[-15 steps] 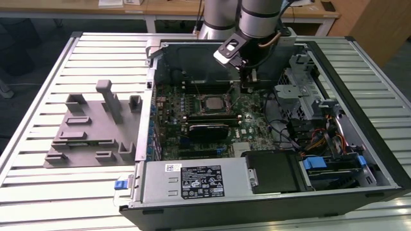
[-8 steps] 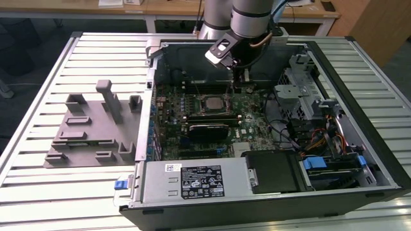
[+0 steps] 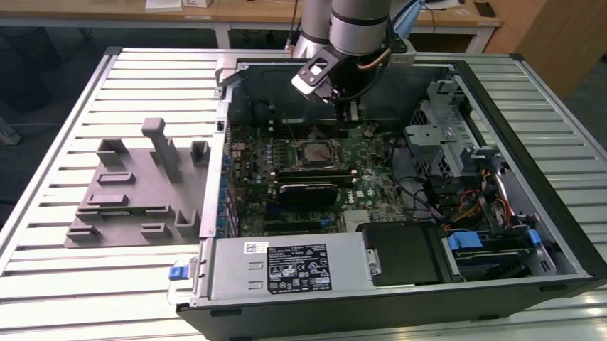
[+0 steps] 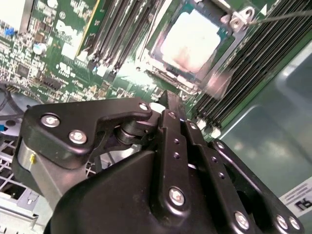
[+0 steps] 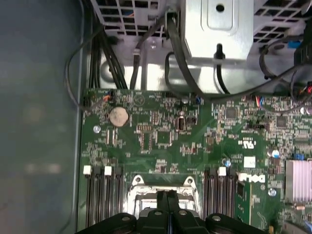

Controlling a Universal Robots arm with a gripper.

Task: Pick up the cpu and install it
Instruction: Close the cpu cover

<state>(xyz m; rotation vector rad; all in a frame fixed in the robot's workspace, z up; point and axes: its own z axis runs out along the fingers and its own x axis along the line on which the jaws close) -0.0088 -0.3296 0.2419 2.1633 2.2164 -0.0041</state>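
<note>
In the exterior view an open computer case lies on a slatted tabletop, with a grey tray beside it towards the exterior view's left. The arm reaches down into the case from the far side. Its pincer hangs above the circuit board, dark against dark, so its fingers are hard to make out here. The cpu sits as a small silvery square inside the socket, near the middle of the board and clear of the pincer.

In the second wrist view the pincer takes up the foreground. Its two black fingers are pressed together with nothing between them. Beyond their tips the cpu lies flat in its socket, its pale metal top washed out by glare. A long row of memory slots runs alongside.

In the first wrist view the pincer again shows both fingers meeting along a thin seam. They cover the middle of the socket, so only the metal corners of its frame can be seen. Further off are a coin battery and black cables trailing from a metal cage, which is cut off at the edge.
</note>
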